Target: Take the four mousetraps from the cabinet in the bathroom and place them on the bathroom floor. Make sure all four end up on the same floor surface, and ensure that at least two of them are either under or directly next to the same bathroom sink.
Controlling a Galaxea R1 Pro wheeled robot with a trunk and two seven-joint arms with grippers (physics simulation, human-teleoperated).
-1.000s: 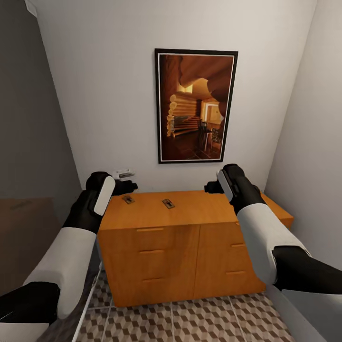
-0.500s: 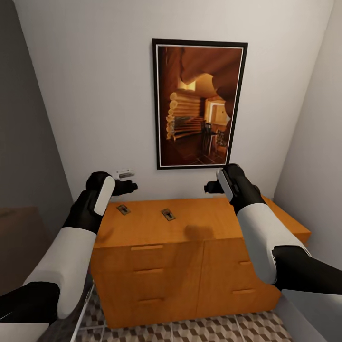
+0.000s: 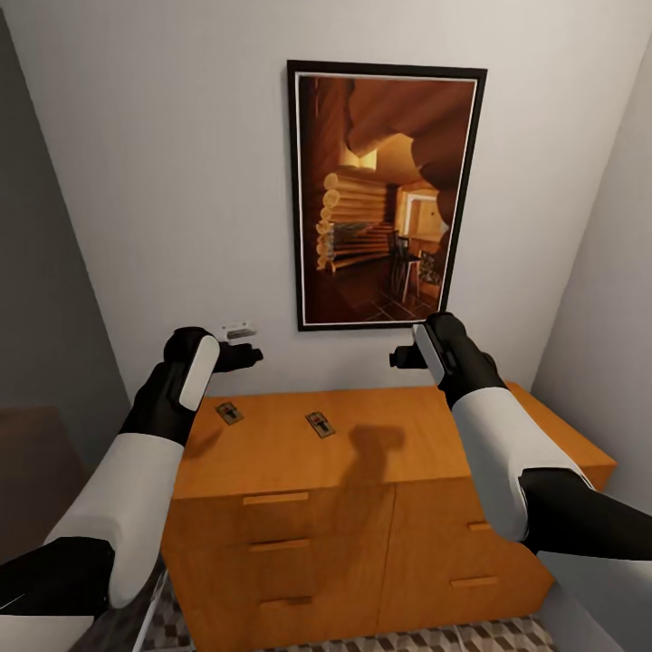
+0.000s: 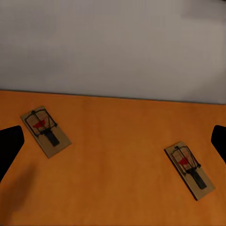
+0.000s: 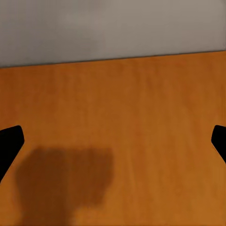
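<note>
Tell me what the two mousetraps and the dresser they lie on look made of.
The mousetraps look like pale, unvarnished wooden slabs carrying dark wire, probably metal, and a small red tab of unclear material. The dresser looks like orange-brown wood or veneer with a smooth satin finish: faint streaky grain, soft shadows, no sharp reflections.

both arms raised forward, left hand (image 3: 243,356) and right hand (image 3: 403,357) open, empty

Orange-brown wooden cabinet (image 3: 362,471) with drawer fronts, set against the white wall, its flat top bearing two mousetraps lying well apart: one (image 3: 229,413) near the top's left rear corner, the other (image 3: 320,424) toward its middle.
</note>
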